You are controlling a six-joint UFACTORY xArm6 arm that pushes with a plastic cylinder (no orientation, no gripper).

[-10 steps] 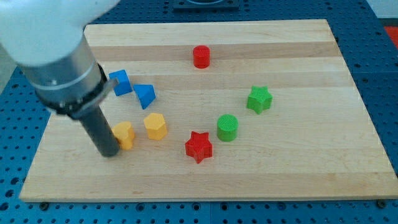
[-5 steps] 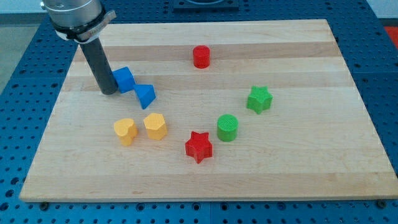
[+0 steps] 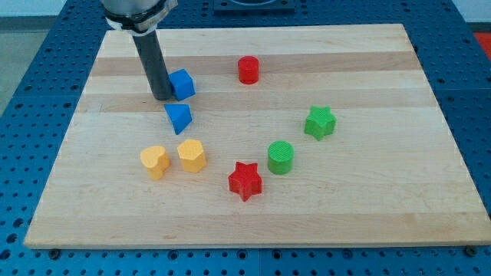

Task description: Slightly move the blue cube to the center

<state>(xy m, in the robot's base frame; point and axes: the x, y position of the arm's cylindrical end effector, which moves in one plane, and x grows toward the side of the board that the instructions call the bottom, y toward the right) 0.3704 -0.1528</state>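
Observation:
The blue cube (image 3: pixel 182 83) sits on the wooden board (image 3: pixel 368 192) in the upper left part of the view. My tip (image 3: pixel 163 97) stands right against the cube's left side, touching it. The rod rises from there to the view's top. A blue triangular block (image 3: pixel 179 117) lies just below the cube, apart from it.
A red cylinder (image 3: pixel 248 70) is to the cube's right. Two yellow blocks (image 3: pixel 154 162) (image 3: pixel 191 155) lie lower left. A red star (image 3: pixel 245 181), a green cylinder (image 3: pixel 281 157) and a green star (image 3: pixel 320 122) lie to the right.
My tip has moved up from beside the yellow blocks to the cube's left, then to the right, pushing the blue cube right and a little up, away from the blue triangular block.

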